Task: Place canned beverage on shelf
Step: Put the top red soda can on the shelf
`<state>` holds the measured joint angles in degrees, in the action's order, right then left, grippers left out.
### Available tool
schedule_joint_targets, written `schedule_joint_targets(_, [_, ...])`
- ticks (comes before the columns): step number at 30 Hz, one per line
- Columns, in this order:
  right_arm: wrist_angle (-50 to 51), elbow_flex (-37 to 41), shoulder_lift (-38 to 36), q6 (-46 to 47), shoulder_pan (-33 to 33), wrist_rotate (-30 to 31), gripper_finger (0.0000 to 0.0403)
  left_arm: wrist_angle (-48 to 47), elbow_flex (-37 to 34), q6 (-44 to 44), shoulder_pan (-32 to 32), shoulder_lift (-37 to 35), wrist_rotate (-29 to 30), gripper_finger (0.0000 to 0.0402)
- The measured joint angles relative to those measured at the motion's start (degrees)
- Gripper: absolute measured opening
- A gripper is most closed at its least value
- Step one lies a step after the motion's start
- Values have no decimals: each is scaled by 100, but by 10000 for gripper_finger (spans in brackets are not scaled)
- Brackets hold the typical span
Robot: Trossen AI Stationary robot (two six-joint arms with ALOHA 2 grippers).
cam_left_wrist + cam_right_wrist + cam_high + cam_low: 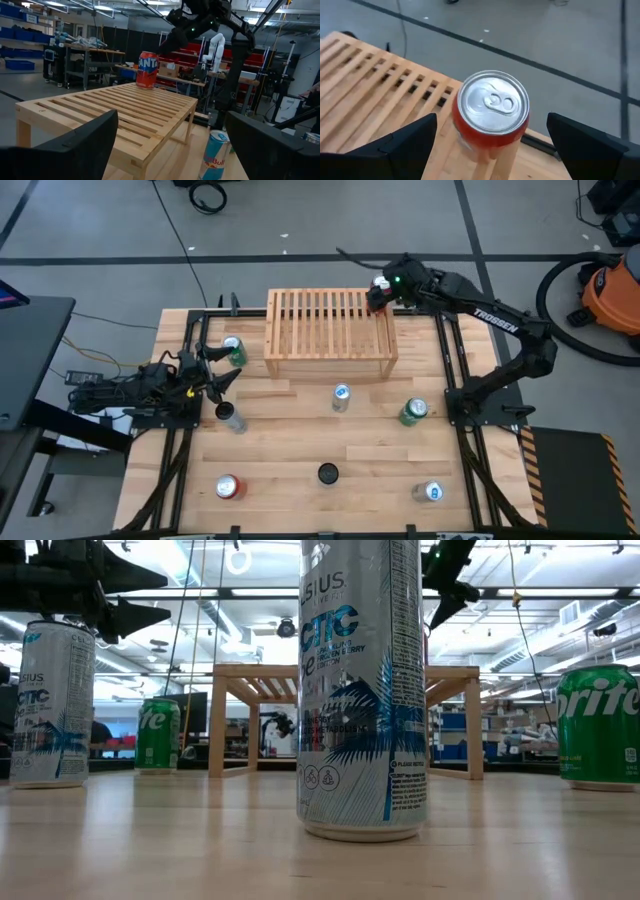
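The shelf is a low light-wood rack with a slatted top at the table's far middle. An orange soda can stands upright on its base on the shelf's far right corner. My right gripper hovers open above the can, one finger on either side and clear of it; in the high view it partly hides the can. My left gripper waits open at the table's left, level, facing the shelf.
Cans stand about the table: a green one beside the shelf's left board, a slim silver one, a blue-white one, a green Sprite, a red one, a silver one with a black top, a blue one.
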<state>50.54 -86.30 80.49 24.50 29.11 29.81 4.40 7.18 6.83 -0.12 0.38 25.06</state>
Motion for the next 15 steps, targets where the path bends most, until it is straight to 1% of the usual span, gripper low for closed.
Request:
schedule_joint_targets(2, [-192,118,2,13,-63,204,387,-2,0,0,0,-1,1,369])
schedule_joint_targets(9, [-807,503,2,158,-185,503,387,-2,0,-3,0,0,0,369])
schedule_joint_targets(15, [-998,834,2,303,-198,792,387,-2,0,-5,0,-2,1,369])
